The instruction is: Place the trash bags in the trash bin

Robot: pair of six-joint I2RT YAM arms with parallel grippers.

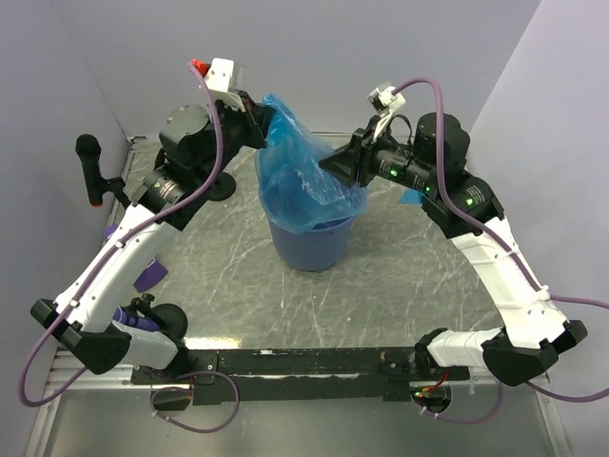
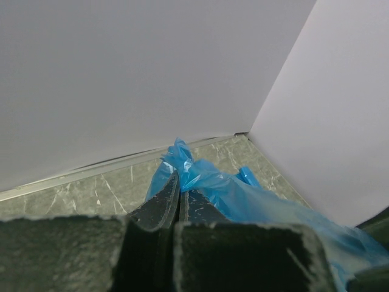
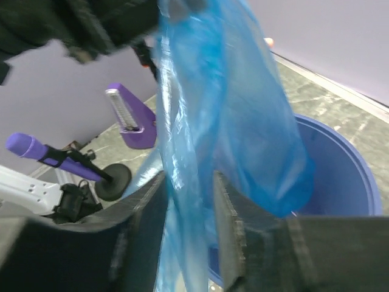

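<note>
Pinches the trash bag (image 1: 300, 162) at its top with the left claw (image 2: 178, 182), jaws tight together. Straddles the film lower down with the right claw (image 3: 188, 201), partly open, not clamped. Hangs the bag upright, long axis vertical, lower end draped over the trash bin (image 1: 309, 249) mid-tabletop (image 1: 409, 286); bare room in front and beside, walls close behind.

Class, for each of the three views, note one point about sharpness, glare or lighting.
Top view: sharp, evenly lit, pale sheen on the bag over the bin. Left wrist view: the near jaws are dark and blurred, the bag tip and wall behind clearer. Right wrist view: the close jaws are soft-edged, and light shows through the bag's film.
</note>
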